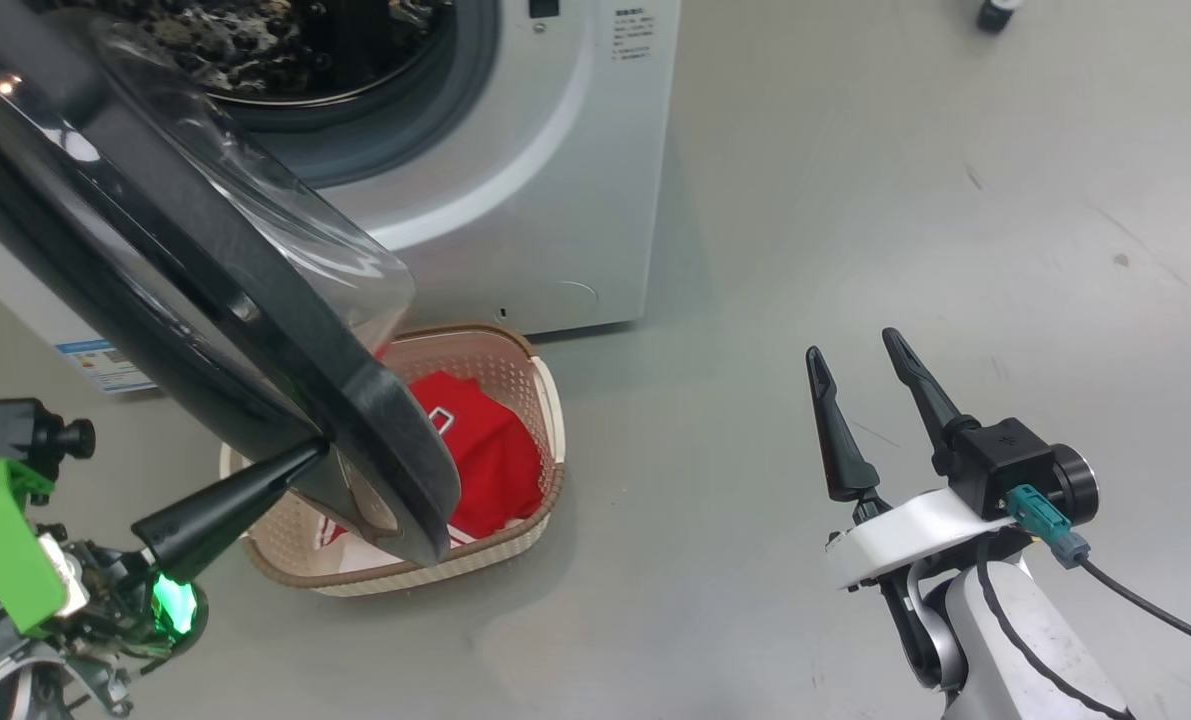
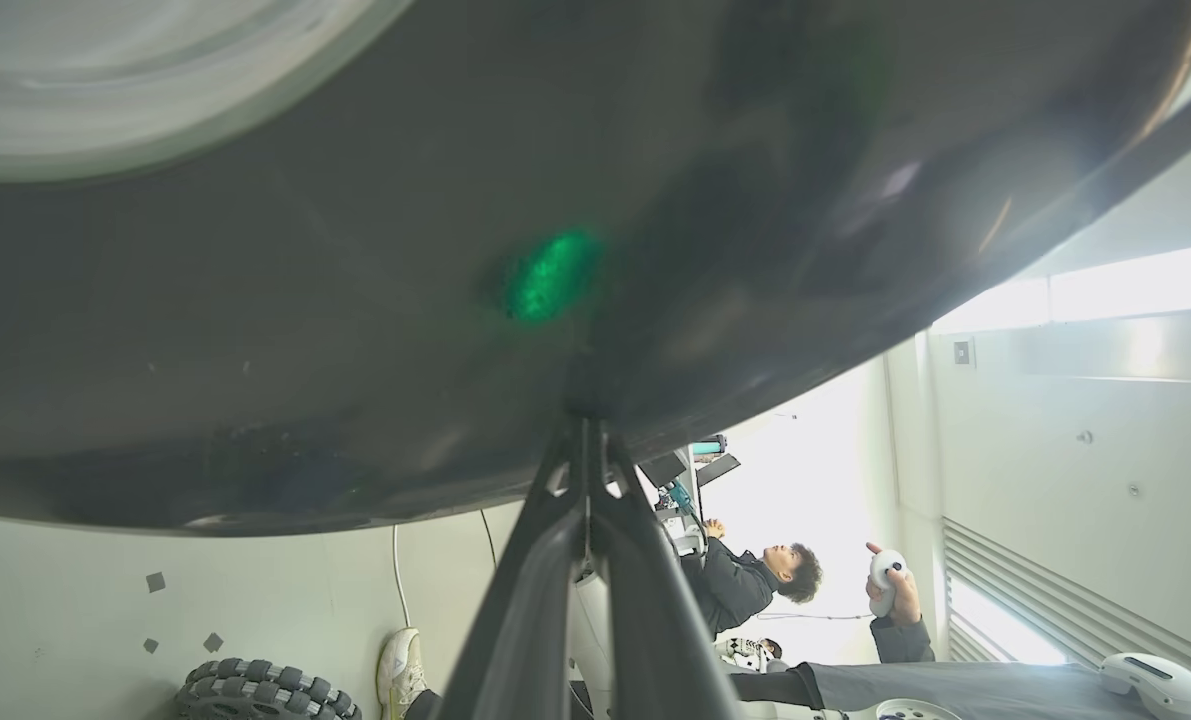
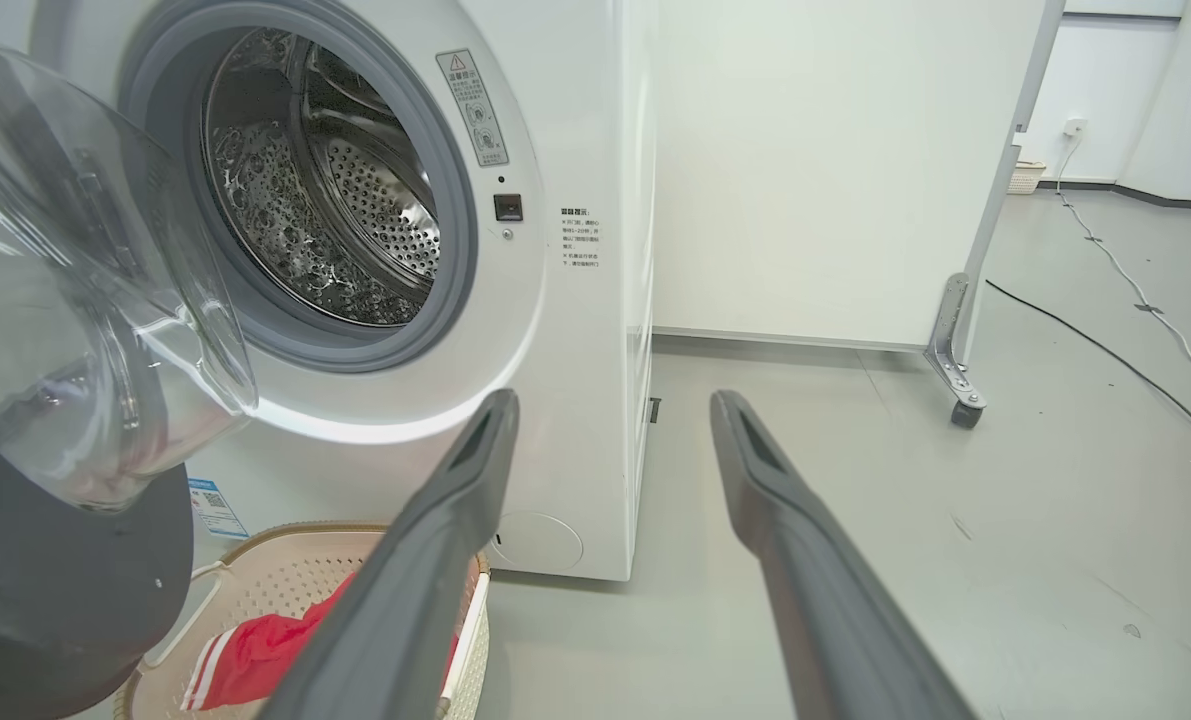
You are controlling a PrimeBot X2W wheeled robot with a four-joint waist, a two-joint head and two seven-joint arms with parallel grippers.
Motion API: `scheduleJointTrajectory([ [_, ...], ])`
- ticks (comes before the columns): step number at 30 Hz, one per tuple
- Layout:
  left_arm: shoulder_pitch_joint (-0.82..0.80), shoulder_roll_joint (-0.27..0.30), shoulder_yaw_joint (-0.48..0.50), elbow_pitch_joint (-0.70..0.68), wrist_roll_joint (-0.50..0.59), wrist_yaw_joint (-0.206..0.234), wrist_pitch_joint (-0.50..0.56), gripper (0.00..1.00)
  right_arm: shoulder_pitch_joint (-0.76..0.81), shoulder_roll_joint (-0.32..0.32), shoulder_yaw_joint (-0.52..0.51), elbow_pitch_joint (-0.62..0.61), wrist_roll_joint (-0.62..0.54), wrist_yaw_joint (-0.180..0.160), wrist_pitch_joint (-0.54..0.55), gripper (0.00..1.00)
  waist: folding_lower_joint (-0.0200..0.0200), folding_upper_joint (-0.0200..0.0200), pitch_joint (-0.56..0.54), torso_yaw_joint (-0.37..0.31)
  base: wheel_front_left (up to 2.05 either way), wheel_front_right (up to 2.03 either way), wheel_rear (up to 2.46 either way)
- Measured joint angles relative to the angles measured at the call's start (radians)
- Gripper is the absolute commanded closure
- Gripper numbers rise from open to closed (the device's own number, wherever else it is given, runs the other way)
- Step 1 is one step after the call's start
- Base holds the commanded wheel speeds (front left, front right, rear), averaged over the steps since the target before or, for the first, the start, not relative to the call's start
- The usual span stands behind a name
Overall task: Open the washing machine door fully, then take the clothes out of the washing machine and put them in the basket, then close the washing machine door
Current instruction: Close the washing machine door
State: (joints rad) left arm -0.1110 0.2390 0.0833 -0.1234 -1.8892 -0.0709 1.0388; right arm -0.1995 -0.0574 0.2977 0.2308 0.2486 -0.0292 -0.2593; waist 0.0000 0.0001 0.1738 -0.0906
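The washing machine (image 1: 555,180) stands at the top left, its steel drum (image 3: 335,200) open and with no clothes showing inside. The washing machine door (image 1: 205,290) swings out across the left, its glass bowl facing the machine. My left gripper (image 1: 320,447) is shut, its tip pressed against the door's glossy black outer face (image 2: 355,330); the fingers meet at the left gripper (image 2: 587,420). Below the door sits the basket (image 1: 545,400) with the red clothes (image 1: 485,450) in it. My right gripper (image 1: 852,343) hangs open over bare floor to the right, holding nothing.
Grey floor (image 1: 855,200) lies open to the right of the machine. A partition on a caster wheel (image 3: 965,415) and floor cables (image 3: 1105,350) sit beyond. Behind my left arm a person (image 2: 755,585) holds a controller, and a knobbly wheel stands on the floor near a shoe.
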Motion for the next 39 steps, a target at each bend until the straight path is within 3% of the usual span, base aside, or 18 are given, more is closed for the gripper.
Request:
scheduleJointTrajectory([
  [15,-0.168,0.004,-0.005,0.008,0.003,0.062,-0.026,1.00,-0.043,0.001,0.046,-0.039,0.056,-0.002,0.000,0.00,0.0000,0.0000,0.089,-0.123,0.00,0.00,0.00],
  [25,-0.326,0.004,-0.014,0.064,0.004,0.146,-0.060,1.00,-0.080,0.001,0.076,-0.062,0.079,-0.016,0.000,0.00,0.0000,0.0000,0.158,-0.190,0.00,0.00,0.00],
  [39,-0.546,0.024,-0.009,0.198,0.062,0.180,-0.146,1.00,-0.113,0.001,0.111,-0.090,0.123,-0.029,0.000,0.00,0.0001,0.0000,0.243,-0.260,0.00,0.00,0.00],
])
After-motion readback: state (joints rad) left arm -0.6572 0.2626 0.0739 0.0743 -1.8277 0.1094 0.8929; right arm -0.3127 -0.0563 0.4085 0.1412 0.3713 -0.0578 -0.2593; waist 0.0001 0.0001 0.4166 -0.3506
